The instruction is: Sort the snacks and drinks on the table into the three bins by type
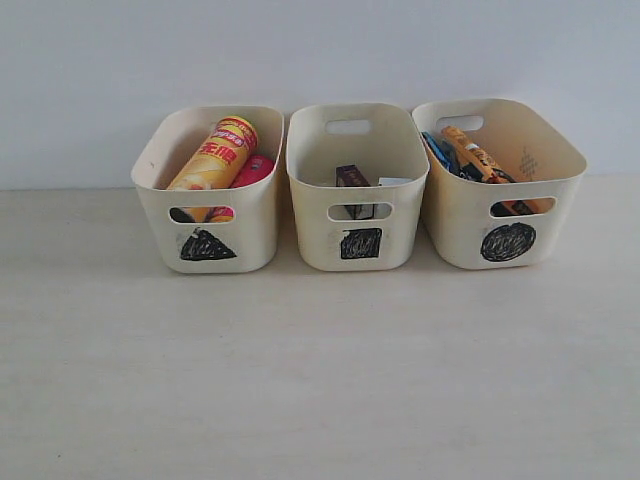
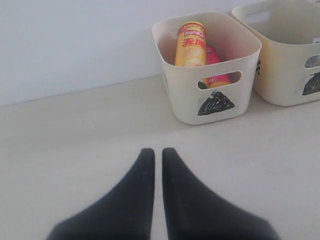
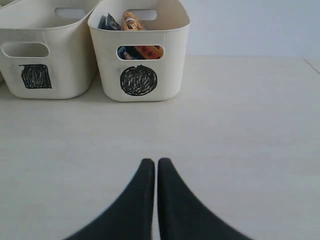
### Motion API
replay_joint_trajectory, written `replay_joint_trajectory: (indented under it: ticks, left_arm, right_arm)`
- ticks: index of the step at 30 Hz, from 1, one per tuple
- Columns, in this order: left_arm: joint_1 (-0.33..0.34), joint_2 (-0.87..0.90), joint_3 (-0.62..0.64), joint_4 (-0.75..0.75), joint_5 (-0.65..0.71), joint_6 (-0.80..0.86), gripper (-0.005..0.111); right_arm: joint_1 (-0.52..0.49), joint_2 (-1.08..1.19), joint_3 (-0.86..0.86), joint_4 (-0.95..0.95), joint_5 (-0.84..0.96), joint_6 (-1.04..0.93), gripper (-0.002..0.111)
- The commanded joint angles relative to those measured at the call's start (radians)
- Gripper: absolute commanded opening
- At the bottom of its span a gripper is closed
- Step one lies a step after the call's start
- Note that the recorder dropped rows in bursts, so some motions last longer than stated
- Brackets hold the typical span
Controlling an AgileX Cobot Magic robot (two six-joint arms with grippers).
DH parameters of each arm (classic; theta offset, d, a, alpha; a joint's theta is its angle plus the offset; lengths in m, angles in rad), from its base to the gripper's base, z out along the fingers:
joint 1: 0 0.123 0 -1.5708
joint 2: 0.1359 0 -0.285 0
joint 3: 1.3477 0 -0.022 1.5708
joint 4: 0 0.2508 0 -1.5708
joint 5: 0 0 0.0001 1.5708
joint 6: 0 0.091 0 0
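On table (image 1: 320, 380), three filled cream bins (image 1: 255, 232) (image 1: 318, 235) (image 1: 455, 222), both end effectors (image 2: 158, 150) (image 3: 152, 161) pressed together

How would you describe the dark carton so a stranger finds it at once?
On the table, take the middle bin of the three, marked with a black square. Inside it is the dark purple carton, beside a white carton; it alone is dark.

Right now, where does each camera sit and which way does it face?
Exterior view: in front of the table, facing the wall; no robot part shows.
Left wrist view: low, looking past the shut left end effector at the triangle bin.
Right wrist view: low, past the shut right end effector at the circle bin.
Shared: exterior and left wrist both show the yellow chip tube.
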Motion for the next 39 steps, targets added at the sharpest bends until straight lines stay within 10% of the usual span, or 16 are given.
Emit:
replay_joint_trajectory:
  ticks: [1, 39]
  left_arm:
    - [0.001, -0.126, 0.085, 0.013, -0.015, -0.033, 0.004]
    - [0.208, -0.436, 0.331, -0.1, -0.026, 0.048, 0.004]
  right_arm:
    - [-0.002, -0.005, 0.004, -0.007, -0.007, -0.002, 0.0]
    - [-0.002, -0.005, 0.004, -0.007, -0.007, -0.002, 0.0]
